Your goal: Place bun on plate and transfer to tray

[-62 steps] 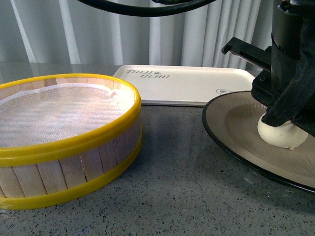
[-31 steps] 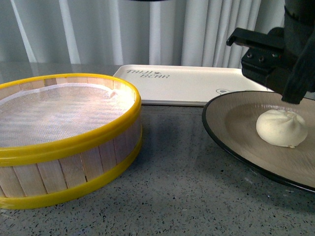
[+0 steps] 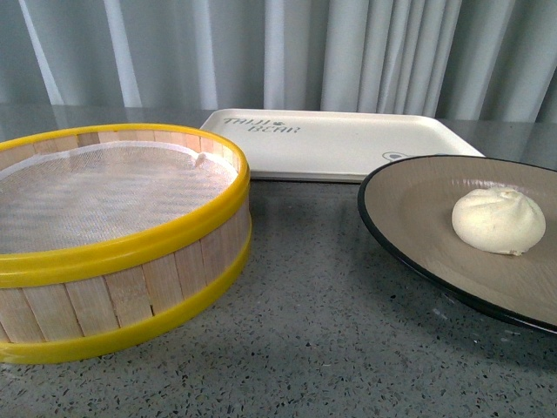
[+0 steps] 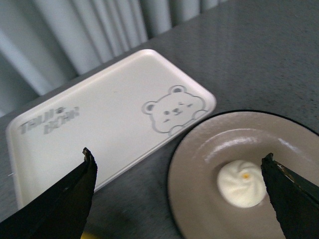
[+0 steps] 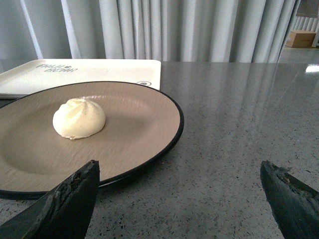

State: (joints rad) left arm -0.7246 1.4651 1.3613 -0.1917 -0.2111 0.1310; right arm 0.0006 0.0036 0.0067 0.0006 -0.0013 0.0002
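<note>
Jaws spread wide and empty, the left gripper (image 4: 178,159) hangs above the plate (image 4: 279,134) and the tray (image 4: 109,124), while the right gripper (image 5: 179,164), equally open and holding nothing, sits low over the table (image 5: 239,149) beside the plate's black rim. The bun (image 3: 499,220) rests loose on the plate's tan inside, so the first step looks done; the transfer likely calls for a grip on the rim and a level lift onto the tray just behind. The yellow-rimmed steamer basket (image 3: 130,248) stands off to the left, apart from that path, with nothing between plate and tray.
</note>
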